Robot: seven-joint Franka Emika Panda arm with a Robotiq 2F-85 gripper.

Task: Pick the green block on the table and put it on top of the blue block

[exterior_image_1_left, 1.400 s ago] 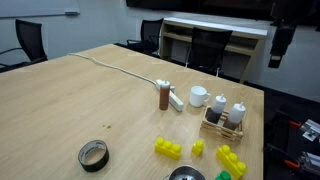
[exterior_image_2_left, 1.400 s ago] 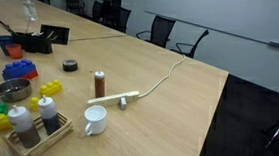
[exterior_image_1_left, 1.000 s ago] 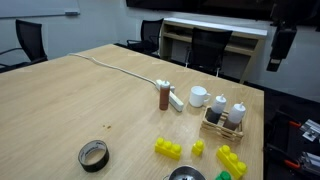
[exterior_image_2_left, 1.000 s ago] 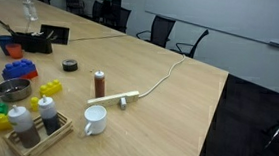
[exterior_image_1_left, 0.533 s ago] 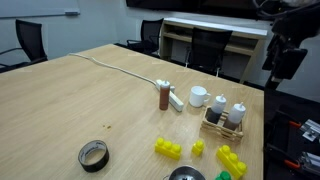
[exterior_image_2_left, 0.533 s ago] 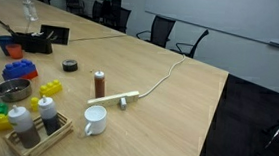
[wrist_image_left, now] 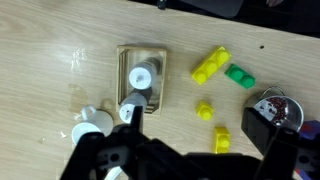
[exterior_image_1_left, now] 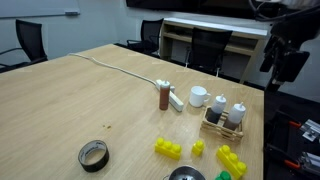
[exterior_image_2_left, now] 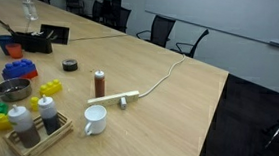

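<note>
The green block (wrist_image_left: 239, 75) lies on the table (wrist_image_left: 50, 40) beside a yellow brick (wrist_image_left: 210, 65) in the wrist view. In an exterior view only its edge shows at the bottom of the frame (exterior_image_1_left: 222, 175). A blue block shows in an exterior view. My gripper (wrist_image_left: 196, 122) hangs high over the bricks, open and empty, with the green block ahead of it and to the right. In an exterior view the gripper (exterior_image_1_left: 282, 60) is well above the table's far right corner.
A wooden rack with bottles (exterior_image_1_left: 225, 116), a white mug (exterior_image_1_left: 199, 96), a brown bottle (exterior_image_1_left: 164, 95) and a white power strip stand near the bricks. Other yellow bricks (exterior_image_1_left: 168, 148), a foil-lined bowl (wrist_image_left: 275, 108), a tape roll (exterior_image_1_left: 93, 155) and a blue cup (exterior_image_2_left: 18, 69) are around.
The gripper has come down a little at the table's far right corner. Nothing on the table has moved.
</note>
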